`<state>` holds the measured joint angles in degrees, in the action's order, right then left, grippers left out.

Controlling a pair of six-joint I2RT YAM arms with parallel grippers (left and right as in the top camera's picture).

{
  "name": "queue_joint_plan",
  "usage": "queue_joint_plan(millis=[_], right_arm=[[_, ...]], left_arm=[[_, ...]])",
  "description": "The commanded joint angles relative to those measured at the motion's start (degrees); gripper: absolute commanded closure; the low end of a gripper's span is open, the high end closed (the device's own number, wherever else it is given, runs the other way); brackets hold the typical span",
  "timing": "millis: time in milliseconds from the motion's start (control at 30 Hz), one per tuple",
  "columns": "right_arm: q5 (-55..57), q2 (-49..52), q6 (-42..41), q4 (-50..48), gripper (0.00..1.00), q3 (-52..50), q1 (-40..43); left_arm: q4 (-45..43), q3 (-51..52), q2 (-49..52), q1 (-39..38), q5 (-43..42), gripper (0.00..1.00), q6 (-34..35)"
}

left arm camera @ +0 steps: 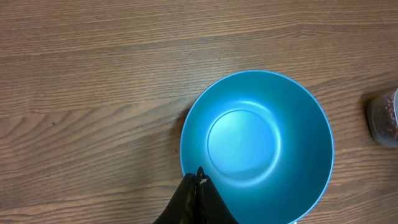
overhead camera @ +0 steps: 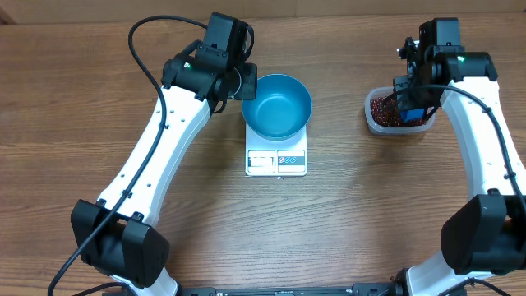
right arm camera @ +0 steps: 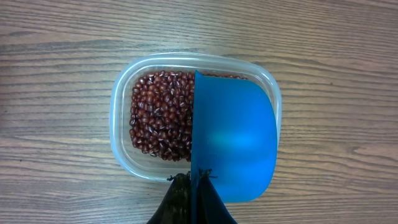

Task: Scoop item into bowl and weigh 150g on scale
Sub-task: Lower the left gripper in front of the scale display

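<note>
One bowl [overhead camera: 277,105] sits on one scale [overhead camera: 276,160], the left gripper [left arm camera: 199,177] closed tight above its rim. The right gripper [right arm camera: 200,176] clamps one scoop [right arm camera: 233,149] over one tub [right arm camera: 121,93] of beans [right arm camera: 161,118].

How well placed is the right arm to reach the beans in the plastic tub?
Probably yes: its pincer holds the blue scoop right over the open tub, and the beans lie uncovered with nothing in between.
</note>
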<state>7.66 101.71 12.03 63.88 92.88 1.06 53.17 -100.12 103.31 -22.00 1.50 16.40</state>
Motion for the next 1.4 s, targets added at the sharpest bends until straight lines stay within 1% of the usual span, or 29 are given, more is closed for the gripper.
queue_joint_plan(millis=[0,33,67,100,133,267,333,400,533,667,767,900,967,1067,1267,1367], right_arm=[[-0.44,0.20,-0.15,-0.48,0.96,1.07,0.20],[-0.42,0.20,-0.15,-0.20,0.96,1.33,0.20],[-0.24,0.20,-0.15,0.39,0.96,1.95,0.20],[-0.20,0.20,-0.13,1.11,0.97,2.73,0.20],[-0.22,0.20,-0.13,2.43,0.97,4.26,0.20],[-0.20,0.20,0.09,5.57,0.96,10.23,0.20],[-0.22,0.20,0.09,6.34,0.96,12.13,0.20],[-0.24,0.20,0.04,6.47,0.96,13.09,0.20],[-0.83,0.22,0.02,8.70,0.96,12.90,0.20],[-1.31,0.22,0.04,10.21,0.96,12.90,0.20],[-1.36,0.22,0.00,10.21,0.96,12.90,0.20],[-1.38,0.22,-0.17,10.23,0.96,12.87,0.20],[-1.38,0.22,-0.17,10.23,0.96,12.87,0.20],[-1.36,0.22,-0.15,10.21,0.96,12.83,0.20],[-1.33,0.22,-0.15,10.19,0.96,12.83,0.26],[-1.33,0.22,-0.15,10.14,0.96,12.83,0.26]], left_arm=[[-0.68,-1.16,0.20,0.46,1.25,0.95,0.13],[-0.94,-1.16,0.20,0.63,1.75,0.94,0.13],[-1.18,-1.16,0.17,0.83,1.97,0.91,0.13],[-1.38,-1.16,0.20,1.05,1.90,0.85,0.13],[-1.44,-1.16,0.20,1.20,1.92,0.83,0.13],[-1.99,-1.16,0.20,1.75,1.90,0.87,0.13],[-2.43,-1.16,0.20,1.73,1.90,0.96,0.11],[-1.62,-1.14,0.20,1.64,0.55,0.96,0.11],[5.55,0.52,0.20,-0.07,-7.02,0.96,0.07],[15.93,2.51,0.02,-3.72,-6.99,0.96,-1.90],[19.50,3.87,-0.92,-6.64,-6.82,0.95,-2.25],[17.35,8.87,-3.23,-8.87,-6.49,0.96,-1.25],[14.34,12.70,-4.17,-9.16,-5.29,0.96,0.66],[8.39,18.56,-5.40,-9.22,-4.74,0.96,0.76],[3.13,25.83,-8.04,-9.42,-4.17,0.96,1.03],[0.85,28.48,-9.81,-10.56,-0.90,0.96,1.81]])
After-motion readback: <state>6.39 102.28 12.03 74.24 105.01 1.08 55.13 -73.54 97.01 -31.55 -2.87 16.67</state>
